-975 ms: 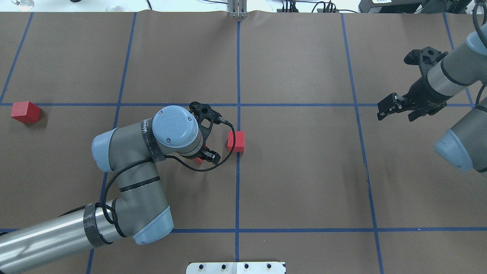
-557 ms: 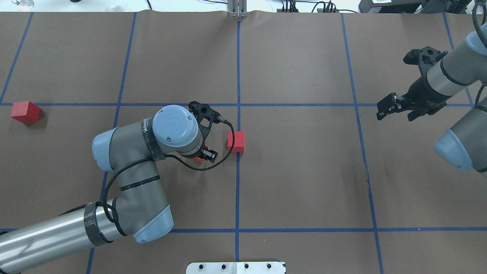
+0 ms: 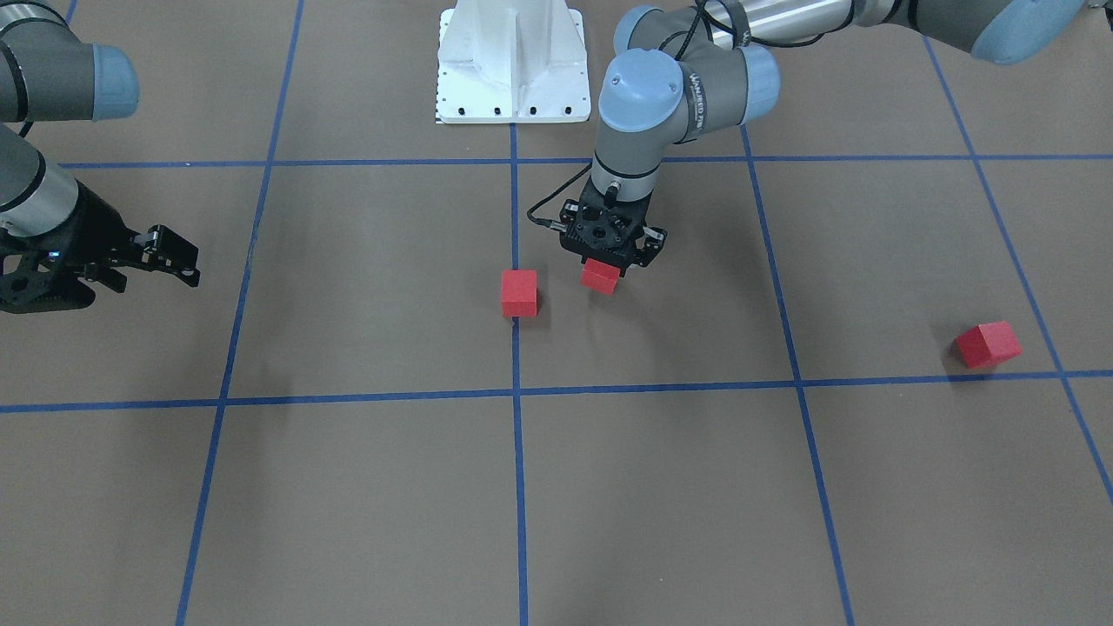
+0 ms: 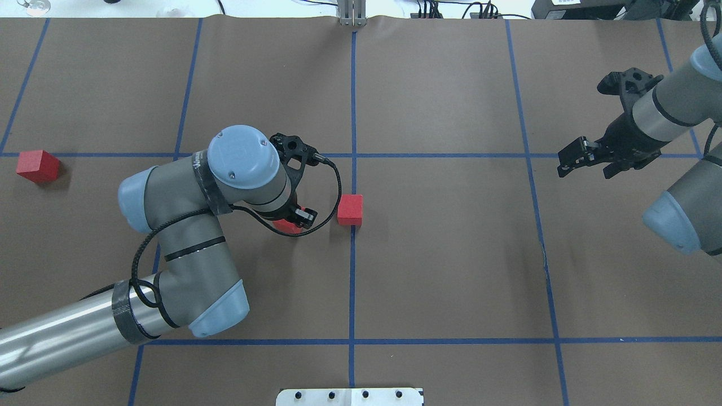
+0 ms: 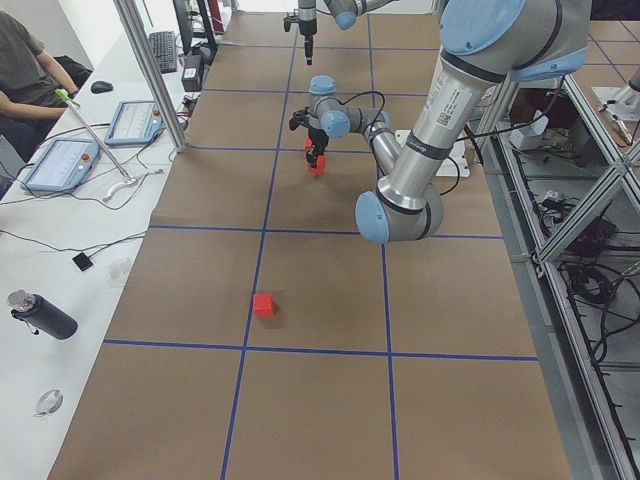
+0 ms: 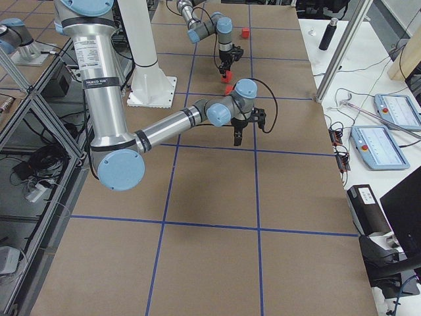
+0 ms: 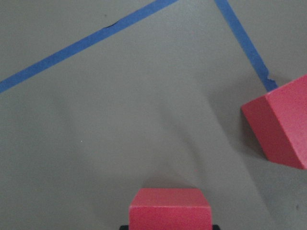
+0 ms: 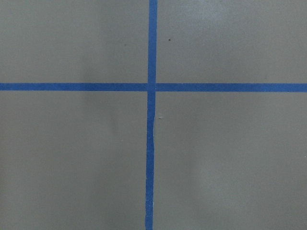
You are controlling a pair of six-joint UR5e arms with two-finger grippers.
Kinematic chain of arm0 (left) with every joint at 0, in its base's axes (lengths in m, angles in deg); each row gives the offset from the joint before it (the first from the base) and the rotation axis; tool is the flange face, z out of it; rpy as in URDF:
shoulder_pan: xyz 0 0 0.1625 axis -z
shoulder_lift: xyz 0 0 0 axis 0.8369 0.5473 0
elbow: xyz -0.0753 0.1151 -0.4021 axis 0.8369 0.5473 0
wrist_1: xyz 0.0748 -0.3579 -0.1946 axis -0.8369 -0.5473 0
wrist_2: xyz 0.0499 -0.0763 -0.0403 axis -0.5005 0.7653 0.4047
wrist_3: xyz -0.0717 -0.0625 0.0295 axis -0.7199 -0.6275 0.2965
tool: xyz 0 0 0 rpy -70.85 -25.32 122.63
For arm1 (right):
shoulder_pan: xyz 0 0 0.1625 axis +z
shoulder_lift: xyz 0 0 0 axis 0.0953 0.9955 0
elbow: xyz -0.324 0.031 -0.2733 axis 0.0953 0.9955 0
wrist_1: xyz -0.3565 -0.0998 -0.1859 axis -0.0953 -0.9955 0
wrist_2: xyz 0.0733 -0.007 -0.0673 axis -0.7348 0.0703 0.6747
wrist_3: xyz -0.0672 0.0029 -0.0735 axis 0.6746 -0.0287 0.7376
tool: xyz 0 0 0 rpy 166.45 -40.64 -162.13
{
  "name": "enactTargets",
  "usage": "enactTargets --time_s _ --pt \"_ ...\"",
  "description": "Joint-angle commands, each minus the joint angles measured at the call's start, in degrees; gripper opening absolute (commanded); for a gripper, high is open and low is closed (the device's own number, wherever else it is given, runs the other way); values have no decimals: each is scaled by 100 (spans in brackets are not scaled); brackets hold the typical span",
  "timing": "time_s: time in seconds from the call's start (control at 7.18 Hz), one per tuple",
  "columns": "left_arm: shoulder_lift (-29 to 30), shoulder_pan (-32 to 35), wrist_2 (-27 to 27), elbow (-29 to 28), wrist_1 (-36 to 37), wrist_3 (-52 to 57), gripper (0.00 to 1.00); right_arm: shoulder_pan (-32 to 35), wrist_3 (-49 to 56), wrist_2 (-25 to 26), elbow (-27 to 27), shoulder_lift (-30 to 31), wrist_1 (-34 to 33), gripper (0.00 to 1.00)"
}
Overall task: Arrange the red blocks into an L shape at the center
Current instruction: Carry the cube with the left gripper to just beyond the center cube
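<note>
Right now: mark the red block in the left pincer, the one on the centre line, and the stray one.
gripped red block [image 3: 600, 279], front-facing view, front face.
centre-line red block [image 3: 519, 296], front-facing view, front face.
stray red block [image 3: 989, 345], front-facing view, its middle.

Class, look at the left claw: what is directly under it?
A red block gripped in the left claw. Its underside, and whether it touches the table, is covered.

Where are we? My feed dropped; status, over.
Left tool shut on carried block, near center block, nothing between. Right tool open, aside. Third block far out.
</note>
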Motion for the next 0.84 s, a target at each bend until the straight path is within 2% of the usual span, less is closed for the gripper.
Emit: enactTargets --time_s 0.0,0.14,0.42,0.56,0.7 --pt "106 300 408 267 503 -1015 0 6 -1 0 -28 -9 0 100" --pt "281 326 373 15 583 -1043 0 -2 -1 0 -2 -9 61 100" --pt "1664 327 346 -1578 646 -1487 0 -46 -1 27 24 0 158 100" --pt "2002 327 120 -1901 619 -1561 0 -90 -1 36 33 9 158 100" --pt "2075 361 57 -2060 402 -1553 0 -108 -1 36 164 9 263 100"
